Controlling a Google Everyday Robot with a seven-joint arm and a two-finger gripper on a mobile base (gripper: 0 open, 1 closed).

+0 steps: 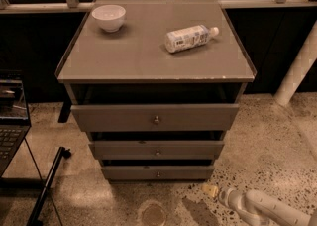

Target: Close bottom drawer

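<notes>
Gripper (212, 191) hangs low beyond the cabinet's (148, 59) front-right corner; spread or pressed together, I cannot tell. Approach step, I judge: next, meet the bottom drawer (157, 173) front-on and push.

Bottom drawer (129, 173): grey-brown, plain flat front with one small round metal knob (158, 174) at its centre, lowest in the cabinet (148, 61), toward 6 o'clock in the view. It sits level and partly open, with a dark gap above its front. The gripper (210, 190) hovers at 4 o'clock from the drawer's right end, not touching it.
</notes>
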